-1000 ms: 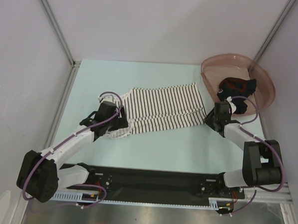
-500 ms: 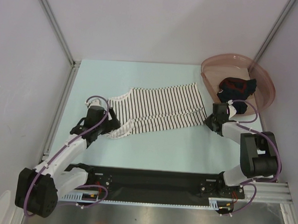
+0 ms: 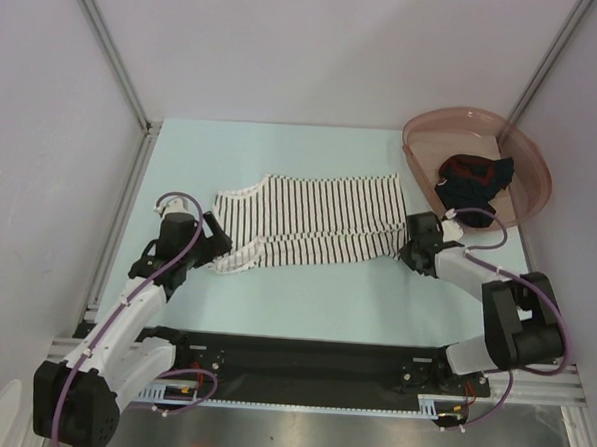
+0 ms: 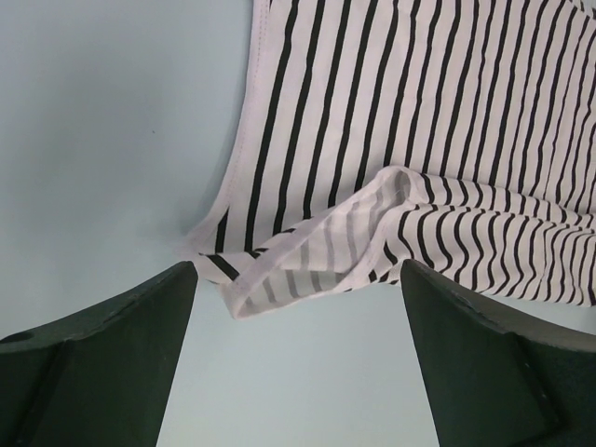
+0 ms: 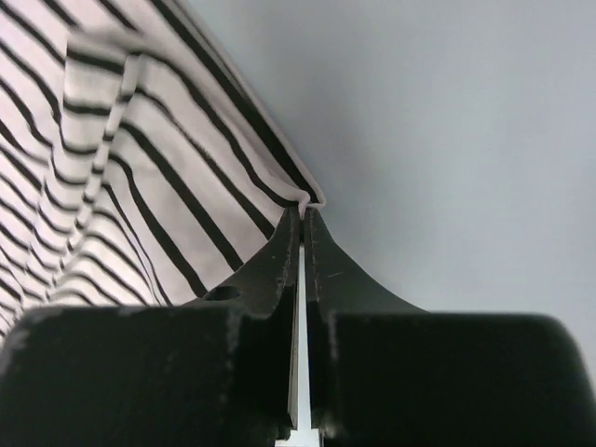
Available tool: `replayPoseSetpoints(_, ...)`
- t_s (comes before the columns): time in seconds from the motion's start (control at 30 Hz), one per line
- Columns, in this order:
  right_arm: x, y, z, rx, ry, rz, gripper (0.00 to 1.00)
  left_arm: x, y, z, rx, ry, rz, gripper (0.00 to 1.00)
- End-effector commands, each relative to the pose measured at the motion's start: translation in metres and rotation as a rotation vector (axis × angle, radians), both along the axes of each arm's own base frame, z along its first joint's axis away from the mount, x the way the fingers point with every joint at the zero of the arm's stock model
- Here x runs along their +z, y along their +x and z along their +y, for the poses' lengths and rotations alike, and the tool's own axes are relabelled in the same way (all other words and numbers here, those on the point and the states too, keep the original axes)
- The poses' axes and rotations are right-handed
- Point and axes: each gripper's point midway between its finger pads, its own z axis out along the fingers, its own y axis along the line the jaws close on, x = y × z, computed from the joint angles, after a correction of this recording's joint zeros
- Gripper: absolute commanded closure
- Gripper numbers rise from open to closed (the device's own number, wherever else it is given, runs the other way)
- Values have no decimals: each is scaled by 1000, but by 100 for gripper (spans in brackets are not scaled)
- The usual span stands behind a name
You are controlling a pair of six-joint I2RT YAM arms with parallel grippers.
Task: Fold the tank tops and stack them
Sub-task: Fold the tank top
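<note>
Jaws of the right gripper (image 5: pixel 304 212) are pinched together on a hem corner of the striped tank top (image 3: pixel 314 219), spread on the tabletop (image 3: pixel 305 289). At its other end, the left gripper (image 4: pixel 298 272) has its jaws wide apart. The dark tank top (image 3: pixel 473 175) lies in the pink basin (image 3: pixel 530 161).

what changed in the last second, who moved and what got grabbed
The left hand drew back to the left, off the striped tank top, jaws open; that end of the top now lies further left and flatter. The right hand shut on the top's right hem corner and drew it left. The dark tank top stayed in the pink basin.
</note>
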Motion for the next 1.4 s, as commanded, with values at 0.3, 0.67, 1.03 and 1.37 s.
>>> replayPoseSetpoints(0.3,0,-104,-26,-157,-22,87,100,-10,-5,14,98,-12,19,4)
replayPoseSetpoints(0.67,0,-106,-27,-117,-34,61,82,-32,-17,10,135,-63,105,20)
replayPoseSetpoints(1.03,4,-102,-27,-110,-32,36,82,-43,-5,7,145,-85,130,57)
replayPoseSetpoints(1.37,1,-106,-28,-112,-35,39,83,-39,16,20,200,-98,127,94)
